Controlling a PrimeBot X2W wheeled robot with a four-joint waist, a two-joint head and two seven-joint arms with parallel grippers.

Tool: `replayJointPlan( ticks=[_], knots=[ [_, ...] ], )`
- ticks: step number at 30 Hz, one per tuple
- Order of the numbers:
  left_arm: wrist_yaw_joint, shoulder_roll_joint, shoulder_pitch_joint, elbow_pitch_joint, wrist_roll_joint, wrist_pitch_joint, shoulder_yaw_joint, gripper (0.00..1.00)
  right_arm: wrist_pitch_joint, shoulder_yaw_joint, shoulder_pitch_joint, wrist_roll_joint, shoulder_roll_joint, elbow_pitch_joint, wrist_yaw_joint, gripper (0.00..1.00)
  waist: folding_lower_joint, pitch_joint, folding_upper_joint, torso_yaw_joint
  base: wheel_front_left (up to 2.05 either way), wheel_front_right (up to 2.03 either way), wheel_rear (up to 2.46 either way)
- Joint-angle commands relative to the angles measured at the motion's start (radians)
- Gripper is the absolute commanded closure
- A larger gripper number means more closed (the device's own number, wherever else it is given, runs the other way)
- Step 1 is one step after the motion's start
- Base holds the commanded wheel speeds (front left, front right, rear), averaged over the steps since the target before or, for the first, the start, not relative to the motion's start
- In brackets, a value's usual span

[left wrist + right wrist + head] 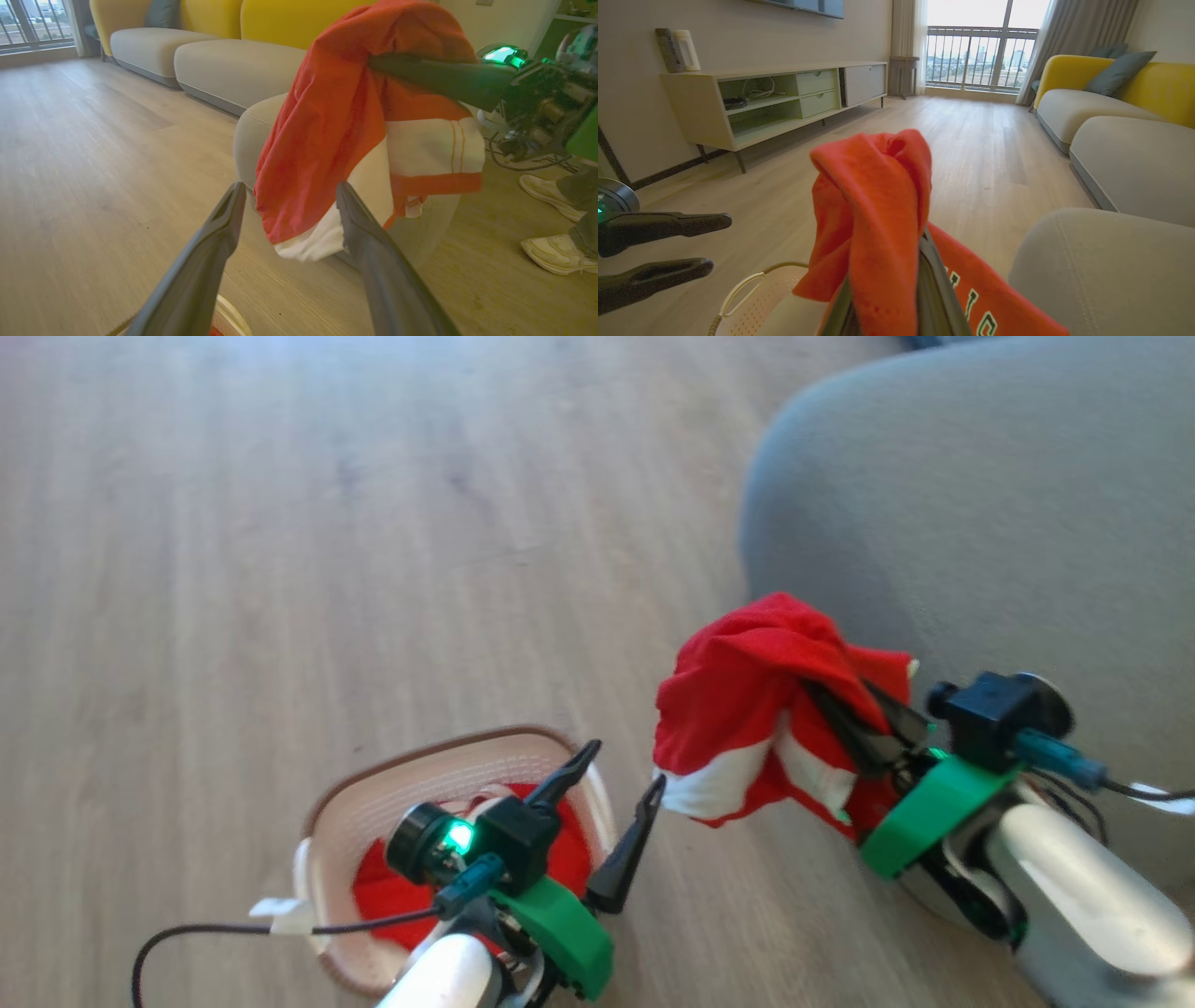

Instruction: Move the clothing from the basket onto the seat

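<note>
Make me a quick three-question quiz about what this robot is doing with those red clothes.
1. True or false: the left pincer is clamped on the hanging red garment.
2. What holds that garment up? A) the right pincer B) a wall hook C) nothing
3. Fill in: more red clothing lies in the ____.

Key: 1 false, its jaws stand open; 2 A; 3 basket.
</note>
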Motion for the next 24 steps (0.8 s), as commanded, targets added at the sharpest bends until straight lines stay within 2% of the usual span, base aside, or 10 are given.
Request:
replayJointPlan(
  ticks=[1, 10, 24],
  knots=[
    [0.002, -0.008, -0.050, -0.020, -0.012, -0.014, 0.016, 0.00, -0.007, -0.021, 0.020, -0.009, -0.021, -0.035, 0.007, 1.00, -0.0001, 0.007, 0.0000, -0.075, 0.00, 0.00, 0.00],
    [0.018, -0.011, -0.081, 0.005, -0.042, -0.030, -0.037, 0.00, -0.007, -0.133, 0.098, -0.033, -0.026, -0.057, 0.007, 1.00, -0.0001, 0.029, 0.0000, -0.172, 0.00, 0.00, 0.00],
    [0.030, -0.009, -0.102, 0.018, -0.054, -0.032, -0.065, 0.00, -0.007, -0.214, 0.143, -0.065, 0.004, -0.078, 0.007, 1.00, -0.0001, 0.044, 0.0000, -0.182, 0.00, 0.00, 0.00]
  ],
)
